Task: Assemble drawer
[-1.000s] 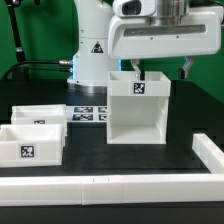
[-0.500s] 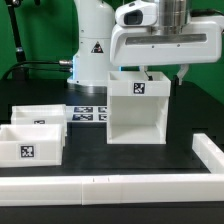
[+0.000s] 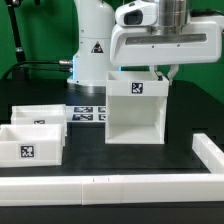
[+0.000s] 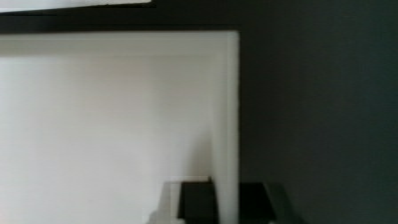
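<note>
On the middle of the dark bench (image 3: 120,160) stands the drawer's housing (image 3: 138,108), open front toward the camera, its two trays (image 3: 30,142) close together at the exterior view's left. For a good grip, I judge, the top wall must sit centred and deep between the fingers before they press, so the box does not tilt. The wrist view shows this thin wall (image 4: 226,110) between the dark fingers (image 4: 192,205) of the claw (image 4: 226,203); they pinch it.
</note>
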You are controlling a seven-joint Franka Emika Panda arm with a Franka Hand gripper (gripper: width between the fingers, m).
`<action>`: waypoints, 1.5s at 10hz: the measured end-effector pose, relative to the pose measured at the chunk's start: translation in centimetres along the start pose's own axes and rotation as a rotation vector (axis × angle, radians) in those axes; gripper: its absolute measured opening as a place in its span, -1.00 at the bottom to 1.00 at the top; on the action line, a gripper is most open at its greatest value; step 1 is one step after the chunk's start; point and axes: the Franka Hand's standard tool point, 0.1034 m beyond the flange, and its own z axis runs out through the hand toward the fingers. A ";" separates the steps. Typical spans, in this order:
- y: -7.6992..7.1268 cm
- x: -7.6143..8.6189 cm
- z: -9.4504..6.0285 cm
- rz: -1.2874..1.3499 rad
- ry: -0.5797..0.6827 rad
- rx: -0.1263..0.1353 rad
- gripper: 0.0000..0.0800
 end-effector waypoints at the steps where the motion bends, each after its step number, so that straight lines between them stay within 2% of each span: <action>1: 0.0 0.0 0.0 0.000 0.000 0.000 -0.91; 5: 0.1 0.1 -0.1 -0.009 0.002 0.000 -0.91; 6: 0.3 0.8 -0.4 -0.049 0.011 0.004 -0.91; 13: -0.4 9.9 -1.7 -0.074 0.091 0.036 -0.91; 14: -0.6 10.5 -1.9 -0.067 0.100 0.040 -0.90; 15: -0.6 10.5 -2.0 -0.059 0.102 0.040 -0.90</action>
